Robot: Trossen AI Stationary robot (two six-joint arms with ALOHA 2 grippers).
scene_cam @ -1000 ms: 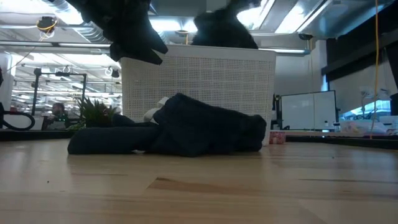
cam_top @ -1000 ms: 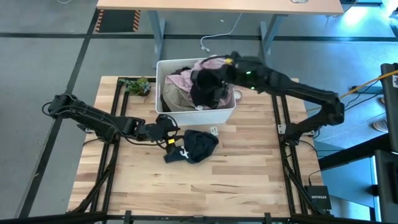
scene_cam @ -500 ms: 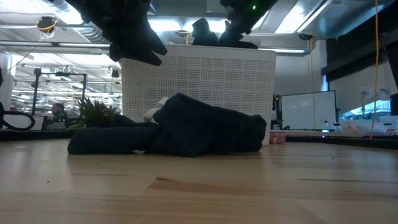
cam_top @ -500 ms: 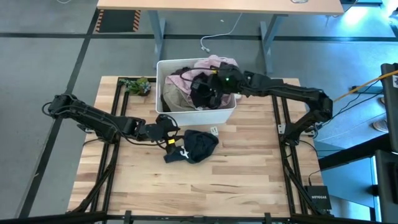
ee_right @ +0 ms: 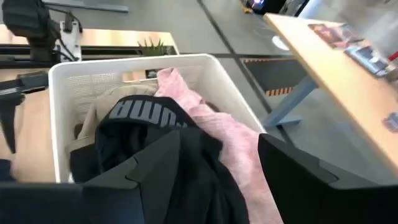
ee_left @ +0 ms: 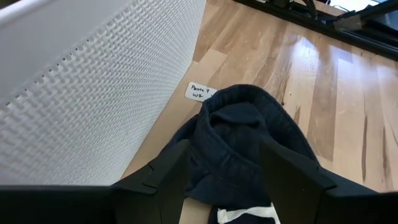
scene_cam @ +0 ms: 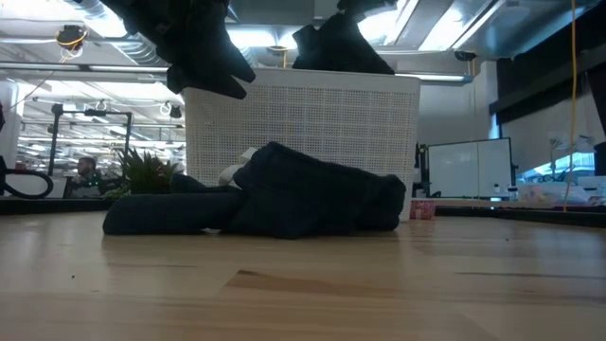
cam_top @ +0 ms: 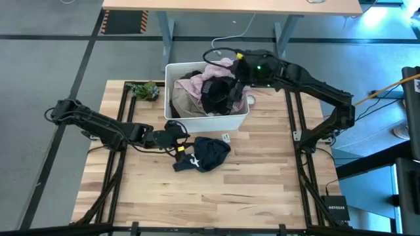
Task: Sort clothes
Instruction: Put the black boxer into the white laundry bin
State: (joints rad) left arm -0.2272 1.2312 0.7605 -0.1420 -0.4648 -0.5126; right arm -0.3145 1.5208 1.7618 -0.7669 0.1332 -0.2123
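A white bin (cam_top: 197, 117) stands at the table's far middle and holds clothes: a pale pink one (ee_right: 208, 115), a black one with a white logo (ee_right: 140, 111) and a beige-lined one (cam_top: 187, 101). My right gripper (ee_right: 221, 140) hangs open over the bin, its fingers on either side of the black garment's top. On the table in front of the bin lies a dark garment (cam_top: 203, 154) with a white printed mark. My left gripper (ee_left: 224, 155) is open just left of it and above it, hovering clear of the table in the low view (scene_cam: 204, 57). My right gripper points down into the bin over the black garment (ee_right: 186, 168); I cannot tell whether its fingers touch the cloth.
A small green plant (cam_top: 146, 90) stands left of the bin. A paper label (ee_left: 198, 92) lies on the wood by the bin's front wall. Bare wood stretches across the near half of the table. A desk stands beyond the table's far edge.
My right gripper has stayed over the bin, dipping toward the clothes and then drawing back a little toward the far right. The dark garment on the table lies as before.
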